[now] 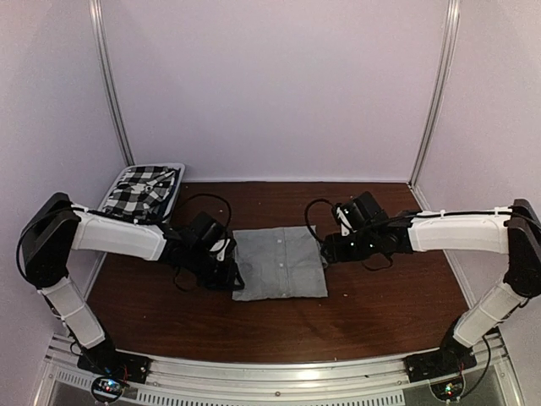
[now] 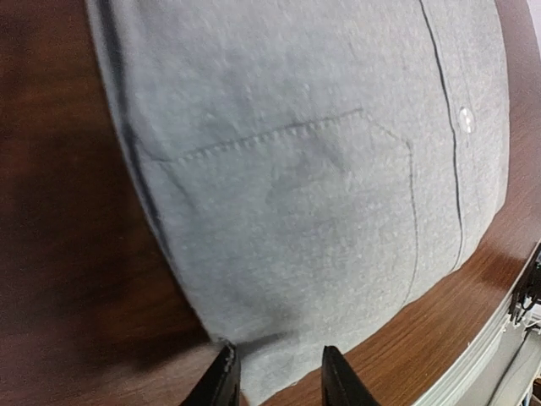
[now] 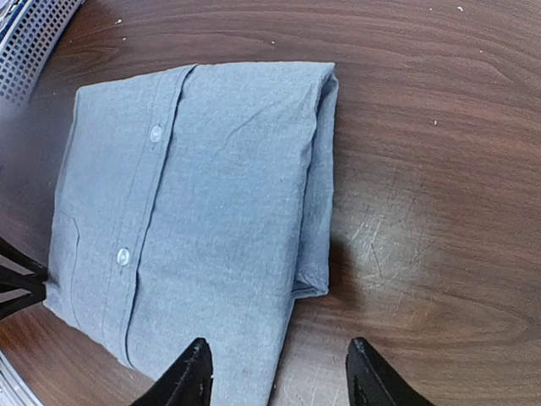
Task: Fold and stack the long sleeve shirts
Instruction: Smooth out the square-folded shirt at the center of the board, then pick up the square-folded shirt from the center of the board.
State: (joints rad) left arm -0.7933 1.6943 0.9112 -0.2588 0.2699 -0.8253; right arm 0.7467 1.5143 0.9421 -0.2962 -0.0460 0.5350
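White basket [image 3: 30, 46] sits far left at the back with the checked shirt [image 1: 139, 190] heaped in it, not yet folded (so the task is about half done, I judge).

The left gripper [image 2: 275, 374] is low at the left edge of the grey shirt [image 1: 279, 262]. Its fingers [image 2: 224, 379] stand a little apart with the cloth's corner lying in the gap. I cannot tell whether it is pinched or just lying there. Risk: if that arm lifts or pulls away with cloth caught, the corner drags and the fold opens.

The grey shirt lies folded flat mid-table [image 1: 380, 313], placket and buttons up, well apart from the basket.

The right gripper [image 3: 283, 372] has its jaws wide apart, nothing held, over the shirt's right side and bare wood. The folded layers there look loose (stepped edge shows in the right wrist view). Risk: a finger coming down or sweeping sideways could snag a layer and flip it out.

Later risk: setting the checked shirt on top could shove the grey one askew.
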